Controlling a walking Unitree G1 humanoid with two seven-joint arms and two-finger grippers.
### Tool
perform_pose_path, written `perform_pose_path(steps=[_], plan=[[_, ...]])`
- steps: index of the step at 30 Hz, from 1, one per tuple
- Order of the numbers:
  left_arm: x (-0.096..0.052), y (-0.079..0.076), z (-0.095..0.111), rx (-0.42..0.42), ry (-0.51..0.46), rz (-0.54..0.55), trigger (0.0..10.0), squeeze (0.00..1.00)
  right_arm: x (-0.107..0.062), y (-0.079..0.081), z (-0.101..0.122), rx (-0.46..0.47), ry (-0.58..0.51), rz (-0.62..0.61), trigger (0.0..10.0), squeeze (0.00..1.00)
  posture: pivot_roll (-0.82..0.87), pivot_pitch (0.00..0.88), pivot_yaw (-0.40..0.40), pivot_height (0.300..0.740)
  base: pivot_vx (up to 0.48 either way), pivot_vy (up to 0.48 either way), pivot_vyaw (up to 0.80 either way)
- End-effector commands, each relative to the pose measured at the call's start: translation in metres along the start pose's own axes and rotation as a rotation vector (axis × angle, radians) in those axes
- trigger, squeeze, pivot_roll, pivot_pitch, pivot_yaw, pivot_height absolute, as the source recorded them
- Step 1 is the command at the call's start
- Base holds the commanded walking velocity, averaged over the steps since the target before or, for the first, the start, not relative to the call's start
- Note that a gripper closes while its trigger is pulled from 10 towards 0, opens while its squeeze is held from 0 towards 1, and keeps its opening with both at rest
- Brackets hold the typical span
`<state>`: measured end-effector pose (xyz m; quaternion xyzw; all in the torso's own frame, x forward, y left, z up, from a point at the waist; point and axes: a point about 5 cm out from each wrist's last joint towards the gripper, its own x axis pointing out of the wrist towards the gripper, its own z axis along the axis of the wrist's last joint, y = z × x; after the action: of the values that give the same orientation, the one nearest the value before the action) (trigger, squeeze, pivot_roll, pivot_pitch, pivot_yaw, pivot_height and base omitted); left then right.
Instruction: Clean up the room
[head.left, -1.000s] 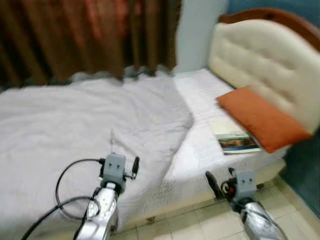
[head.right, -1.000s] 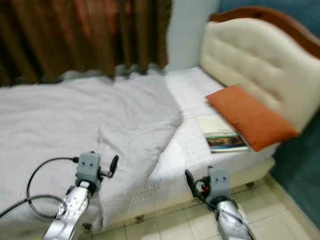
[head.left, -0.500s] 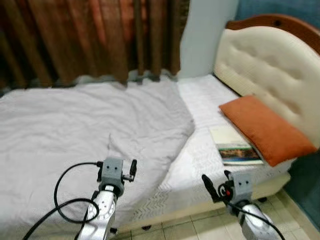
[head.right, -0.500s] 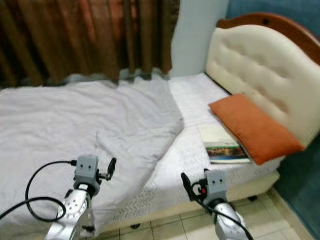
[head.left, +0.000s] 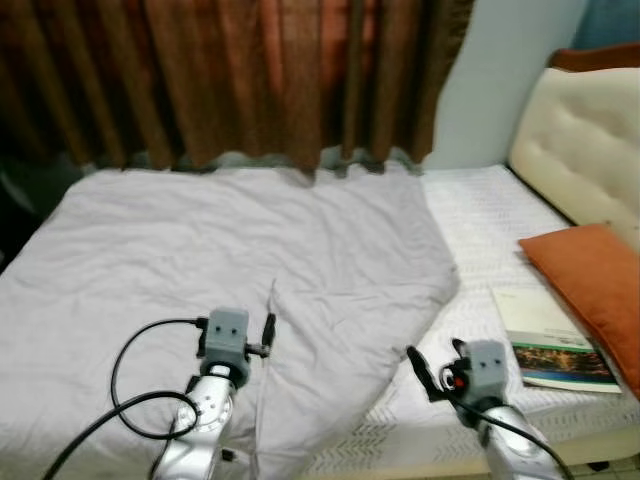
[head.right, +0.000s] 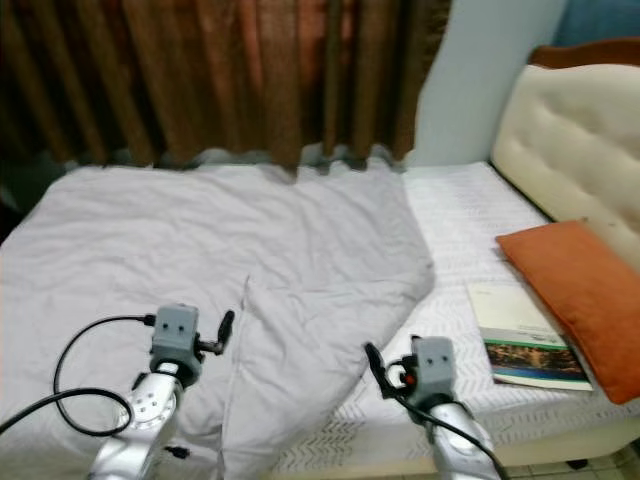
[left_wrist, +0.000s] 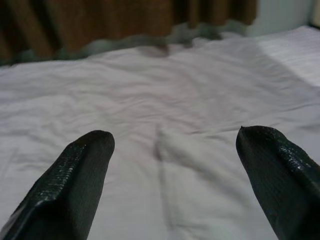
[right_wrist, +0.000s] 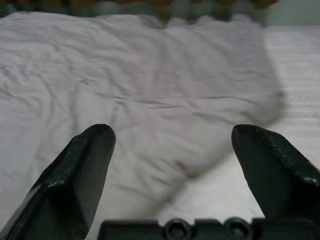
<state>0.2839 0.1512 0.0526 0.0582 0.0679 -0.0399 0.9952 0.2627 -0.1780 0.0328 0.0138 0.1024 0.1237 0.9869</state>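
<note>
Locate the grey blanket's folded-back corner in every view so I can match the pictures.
Left eye view: the blanket's folded corner lies mid-frame, between the two end effectors.
Right eye view: same fold, slightly further left.
Left wrist view: the fold lies between the black fingers.
Right wrist view: the blanket's edge meets the white sheet.
Shared landmark: the brown curtain behind the bed.

Nothing readable here tbh. The book (head.left: 548, 337) on the bed (head.left: 500, 215) has a picture strip on its cover and maybe some print above it, but it's way too small and blurry to make out.
</note>
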Motion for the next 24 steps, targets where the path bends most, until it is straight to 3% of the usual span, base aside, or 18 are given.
perform_pose_path(steps=[1,4,5,6,8,9,10,12,13,16,17,20,21,24], plan=[[0.004,-0.008,0.004,-0.014,-0.007,-0.020,10.0,0.00,-0.005,-0.004,-0.001,-0.005,0.007,-0.004,10.0,0.00,-0.10,0.037,-0.012,0.740,0.480,0.000,0.00],[0.007,-0.012,0.004,-0.017,0.006,-0.037,10.0,0.00,-0.008,-0.003,-0.002,-0.005,0.009,-0.002,10.0,0.00,-0.10,0.046,-0.013,0.740,0.480,0.000,0.00],[0.018,-0.020,-0.001,-0.009,0.064,-0.085,10.0,0.00,-0.013,-0.003,-0.005,0.000,0.019,-0.004,10.0,0.00,-0.11,0.076,-0.017,0.740,0.000,0.000,0.00],[0.020,-0.022,-0.001,-0.009,0.074,-0.099,10.0,0.00,-0.017,-0.002,-0.005,0.001,0.019,-0.004,10.0,0.00,-0.11,0.096,-0.019,0.740,0.000,0.000,0.00],[0.029,-0.025,0.002,0.025,0.084,-0.113,10.0,0.00,-0.029,0.000,-0.005,0.002,0.021,-0.003,10.0,0.00,-0.14,0.166,-0.026,0.740,0.000,0.000,0.00],[0.042,-0.021,0.007,0.008,0.114,-0.099,10.0,0.00,-0.047,0.004,-0.002,-0.006,0.024,-0.001,10.0,0.00,-0.17,0.246,-0.034,0.740,0.000,0.000,0.00],[0.042,-0.021,0.007,0.008,0.114,-0.099,10.0,0.00,-0.047,0.004,-0.002,-0.006,0.024,-0.001,10.0,0.00,-0.17,0.246,-0.034,0.740,0.000,0.000,0.00],[0.053,-0.012,0.016,-0.018,0.121,-0.063,10.0,0.00,-0.067,0.007,0.001,-0.018,0.034,-0.001,10.0,0.00,-0.22,0.341,-0.047,0.740,0.000,0.000,0.00],[0.063,0.001,0.030,0.037,0.094,-0.008,10.0,0.00,-0.089,0.012,0.005,-0.040,0.050,0.011,10.0,0.00,-0.26,0.425,-0.068,0.740,0.000,0.000,0.00],[0.068,0.008,0.037,0.087,0.071,0.022,10.0,0.00,-0.100,0.015,0.007,-0.049,0.055,0.016,10.0,0.00,-0.28,0.472,-0.071,0.740,0.000,0.000,0.00],[0.074,0.022,0.053,0.179,0.018,0.081,10.0,0.00,-0.125,0.023,0.017,-0.052,0.063,0.025,10.0,0.00,-0.32,0.563,-0.085,0.740,0.000,0.000,0.00],[0.079,0.042,0.070,0.278,-0.032,0.173,10.0,0.00,-0.158,0.038,0.023,-0.038,0.101,0.032,10.0,0.00,-0.36,0.617,-0.097,0.740,0.000,0.000,0.00],[0.080,0.046,0.072,0.279,-0.036,0.188,10.0,0.00,-0.164,0.041,0.024,-0.029,0.112,0.028,10.0,0.00,-0.36,0.617,-0.097,0.740,0.000,0.000,0.00],[0.079,0.057,0.066,0.146,0.016,0.209,10.0,0.00,-0.190,0.055,0.034,-0.006,0.159,0.034,10.0,0.00,-0.39,0.655,-0.104,0.740,0.000,0.000,0.00]])
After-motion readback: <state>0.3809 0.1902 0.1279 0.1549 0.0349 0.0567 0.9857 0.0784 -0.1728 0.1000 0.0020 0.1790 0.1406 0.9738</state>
